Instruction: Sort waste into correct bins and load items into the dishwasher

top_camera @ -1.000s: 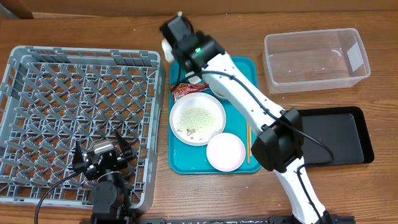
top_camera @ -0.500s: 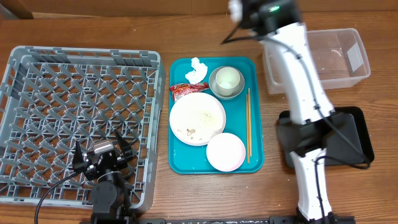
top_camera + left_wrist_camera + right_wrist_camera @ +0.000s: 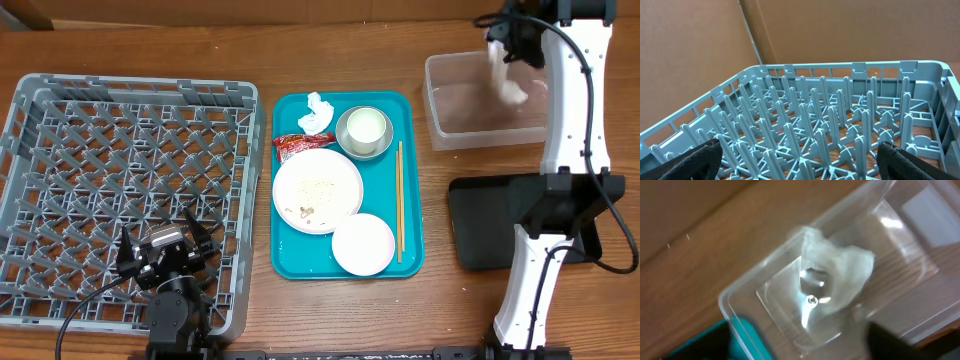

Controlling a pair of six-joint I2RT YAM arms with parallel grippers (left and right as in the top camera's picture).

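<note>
Right gripper [image 3: 508, 42] looks spread, napkin [image 3: 832, 275] loose over the tub [image 3: 450, 125]; best to hover centred until it lands. Left gripper [image 3: 800, 165] gapes, empty.

Brown wooden table [image 3: 450, 300], grain running left-right, evenly lit with soft shadows; left wrist view shows plain brown cardboard-like panels [image 3: 850, 30] behind it, joined at a dark slanted seam [image 3: 751, 35].
</note>
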